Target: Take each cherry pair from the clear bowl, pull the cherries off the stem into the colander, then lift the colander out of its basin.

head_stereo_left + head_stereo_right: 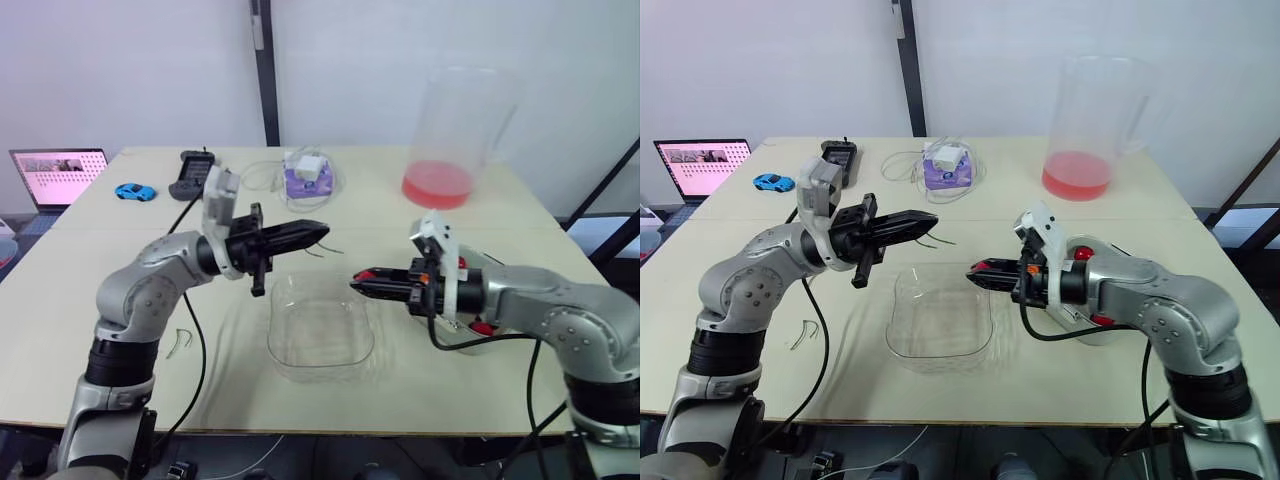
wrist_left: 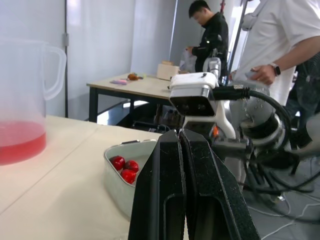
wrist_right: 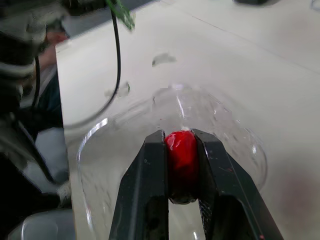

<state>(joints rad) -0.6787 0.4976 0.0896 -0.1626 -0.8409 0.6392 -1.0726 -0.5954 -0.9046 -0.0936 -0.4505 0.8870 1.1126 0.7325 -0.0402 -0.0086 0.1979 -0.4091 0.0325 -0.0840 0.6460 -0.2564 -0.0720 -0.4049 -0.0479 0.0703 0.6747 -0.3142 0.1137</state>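
My right gripper is shut on a single red cherry, just above the right rim of the clear bowl, which looks empty. My left gripper is raised behind the bowl's far edge, its fingers pressed together. A thin green stem dangles from its tip. The two grippers point at each other, a short gap apart. The white colander in its basin stands behind my right forearm with a few red cherries inside.
A tall clear pitcher of red liquid stands at the back right. A purple box with a white charger, a black remote, a blue toy car and a laptop sit along the back left. Loose stems lie left of the bowl.
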